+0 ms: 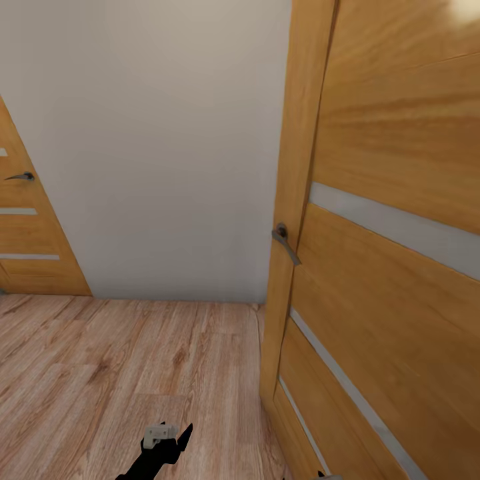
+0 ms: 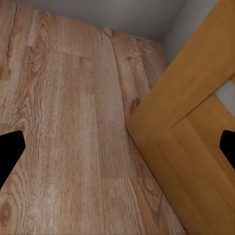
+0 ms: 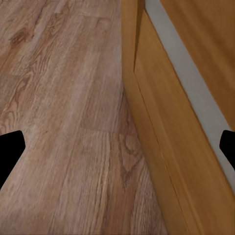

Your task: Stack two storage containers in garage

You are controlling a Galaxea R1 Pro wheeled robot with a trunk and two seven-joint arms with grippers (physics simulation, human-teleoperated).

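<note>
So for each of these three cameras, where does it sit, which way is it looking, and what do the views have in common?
Head view: on the robot's head, looking forward and down at a pale wall, an open wooden door with a lever handle, a second door and plank floor; the left gripper shows low.
Left wrist view: on the left arm, looking down at the floor and the door; dark fingertips at both edges.
Right wrist view: on the right arm, looking down at the floor and the door; fingertips likewise.
Shared: all three show the open door and plank floor.

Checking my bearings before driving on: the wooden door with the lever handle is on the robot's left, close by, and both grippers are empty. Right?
Not quite: that close wooden door with its lever handle stands on the robot's right, per the head view. Both grippers are empty, fingers apart.
</note>
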